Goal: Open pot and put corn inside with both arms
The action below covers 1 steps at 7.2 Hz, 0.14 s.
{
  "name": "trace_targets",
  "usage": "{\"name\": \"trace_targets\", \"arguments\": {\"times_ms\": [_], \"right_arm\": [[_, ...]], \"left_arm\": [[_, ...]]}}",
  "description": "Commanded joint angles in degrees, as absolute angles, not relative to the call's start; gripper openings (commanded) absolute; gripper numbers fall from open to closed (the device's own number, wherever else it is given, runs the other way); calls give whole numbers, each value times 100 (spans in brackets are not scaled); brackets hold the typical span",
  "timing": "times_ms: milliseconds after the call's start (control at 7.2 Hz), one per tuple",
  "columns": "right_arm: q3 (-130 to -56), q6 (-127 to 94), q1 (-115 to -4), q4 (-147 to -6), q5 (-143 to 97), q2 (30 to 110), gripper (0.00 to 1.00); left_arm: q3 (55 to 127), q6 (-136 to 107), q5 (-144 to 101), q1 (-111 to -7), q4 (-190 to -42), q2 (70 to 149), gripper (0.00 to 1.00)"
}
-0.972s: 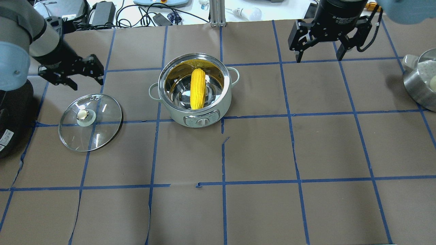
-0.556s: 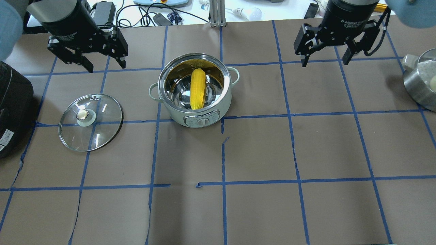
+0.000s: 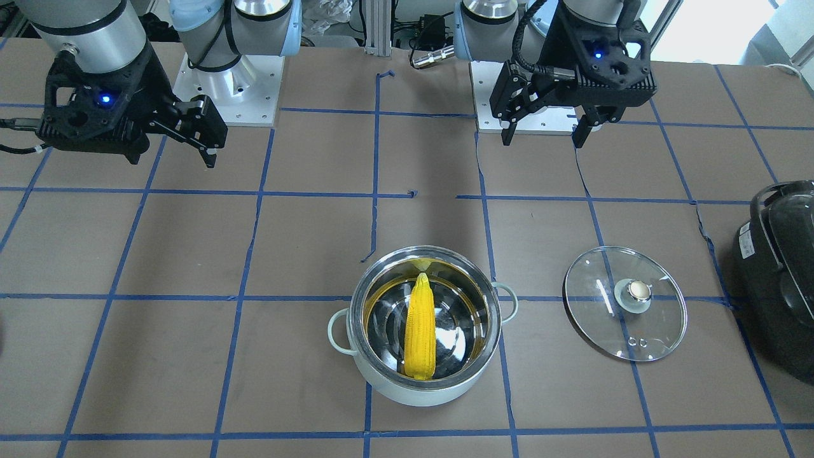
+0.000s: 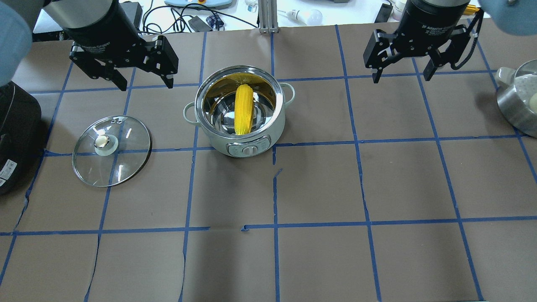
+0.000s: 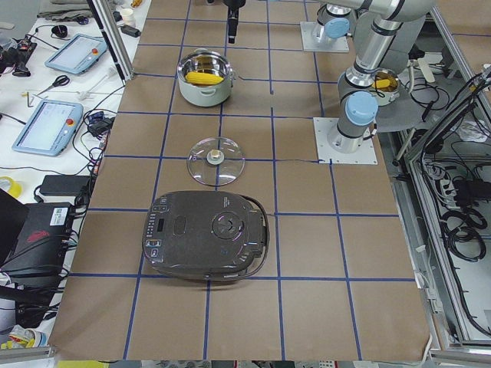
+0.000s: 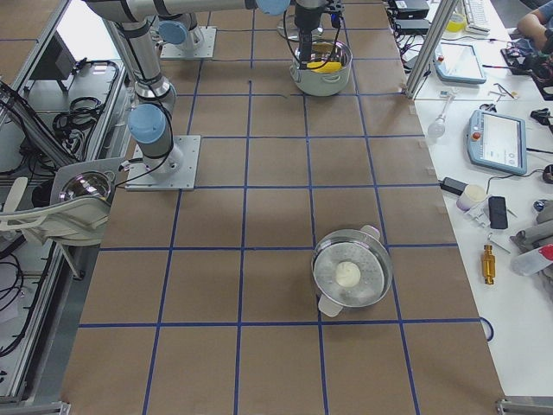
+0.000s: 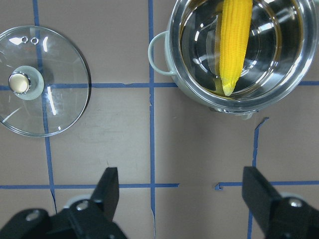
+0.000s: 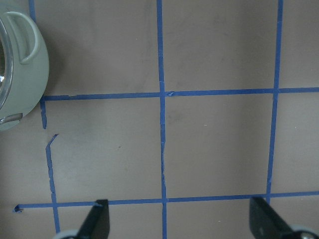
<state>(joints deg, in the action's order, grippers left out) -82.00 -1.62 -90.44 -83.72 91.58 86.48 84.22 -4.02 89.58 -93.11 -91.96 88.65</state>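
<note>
Corn (image 7: 234, 45) shows from left wrist, only pot (image 8: 35, 74) wall from right — left fingers (image 7: 110, 186), right fingers (image 8: 97, 219) apart

brown table (image 4: 319, 188) w/ blue tape grid (image 4: 369, 219); white bench (image 6: 518, 194) alongside

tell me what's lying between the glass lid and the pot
Nothing stands there. Between the lid and the pot is only bare table cover crossed by blue tape lines, clearest in the overhead view; the left wrist view agrees.

You had the left gripper (image 4: 146, 86) hanging aloft, pointed straight down, jaws spread wide apart; the right gripper (image 4: 401, 79) hung the same way, its jaws just as wide.
</note>
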Motion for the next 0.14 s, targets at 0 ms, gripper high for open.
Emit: {"name": "trace_targets", "arguments": {"times_ms": [0], "right_arm": [[-8200,-150,-9044,-8350,9158,8648,100]], "left_arm": [[8446,-291,9009,-9273,-9263,8833,100]]}}
